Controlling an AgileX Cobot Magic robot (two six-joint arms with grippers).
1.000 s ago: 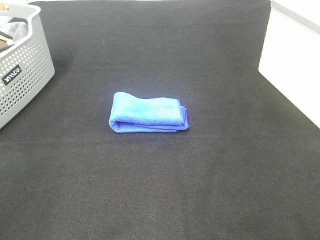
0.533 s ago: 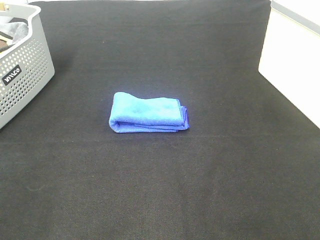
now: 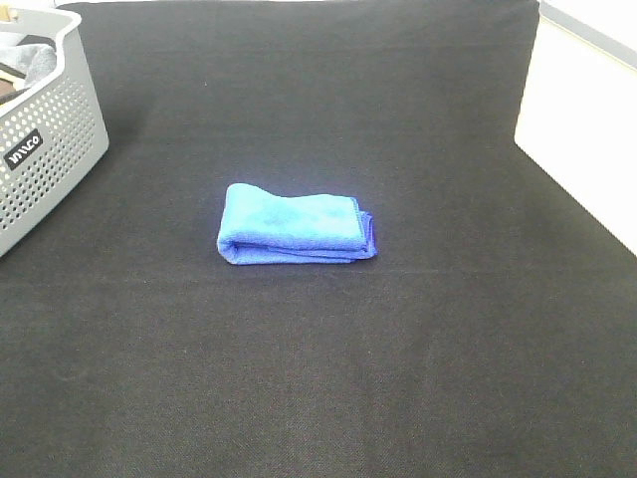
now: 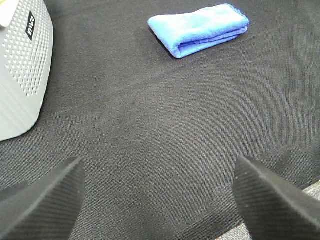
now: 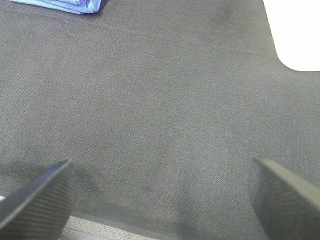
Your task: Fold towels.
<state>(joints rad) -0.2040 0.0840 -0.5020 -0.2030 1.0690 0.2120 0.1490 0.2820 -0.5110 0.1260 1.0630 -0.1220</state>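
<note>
A bright blue towel (image 3: pixel 295 225) lies folded into a small thick rectangle in the middle of the black table cover, its layered edges on the right side. The left wrist view shows the same towel (image 4: pixel 200 29) far ahead of my left gripper (image 4: pixel 160 192), whose dark fingers stand wide apart and empty above the cloth. Only a corner of the towel (image 5: pixel 75 6) reaches the right wrist view, well away from my right gripper (image 5: pixel 165 192), which is open and empty too. Neither arm appears in the exterior high view.
A grey perforated basket (image 3: pixel 45 139) holding grey and dark cloths stands at the back left, also seen as the basket (image 4: pixel 22 75) in the left wrist view. A white bin stands on the table at the right.
</note>
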